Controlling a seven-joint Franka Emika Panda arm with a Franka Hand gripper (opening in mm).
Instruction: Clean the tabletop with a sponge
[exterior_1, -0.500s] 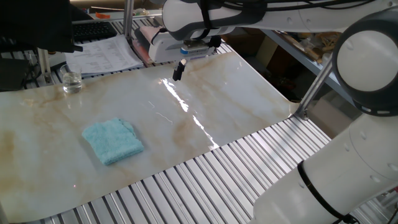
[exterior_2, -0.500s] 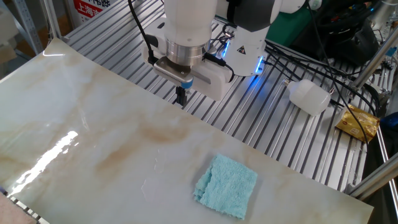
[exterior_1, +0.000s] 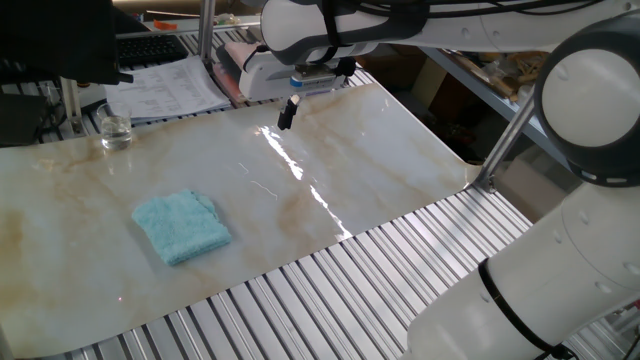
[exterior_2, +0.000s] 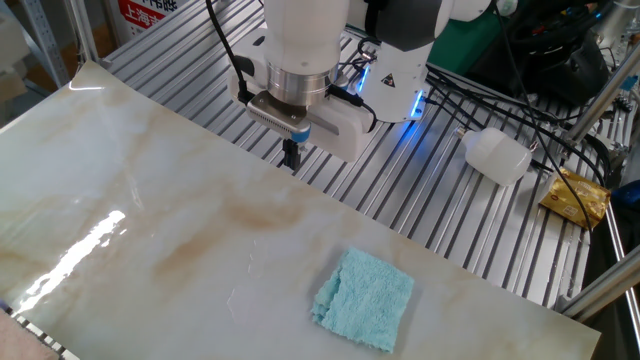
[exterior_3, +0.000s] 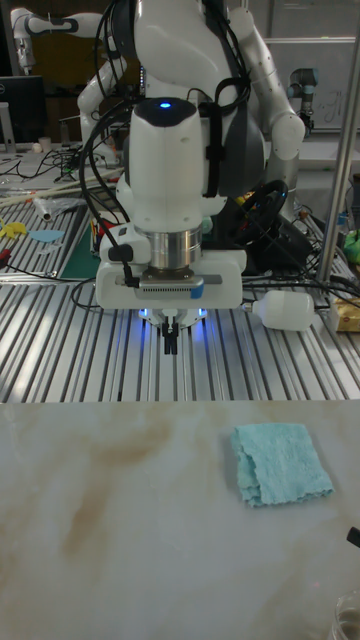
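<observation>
I see nothing cleaned yet; brown marbling shows on the worktop (exterior_2: 150, 230); sponge (exterior_2: 364, 298) lies untouched. My gripper (exterior_2: 291, 157) hangs well away from the sponge, fingers pinched together, empty.

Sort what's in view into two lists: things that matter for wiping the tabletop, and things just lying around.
Belongs to the job:
- light blue sponge cloth, lying flat on the tabletop
- tabletop, with brown marbling
- gripper, shut and empty, hanging above the slab's edge

Just lying about:
- white plastic bottle on the metal slats
- gold packet
- glass
- papers
</observation>
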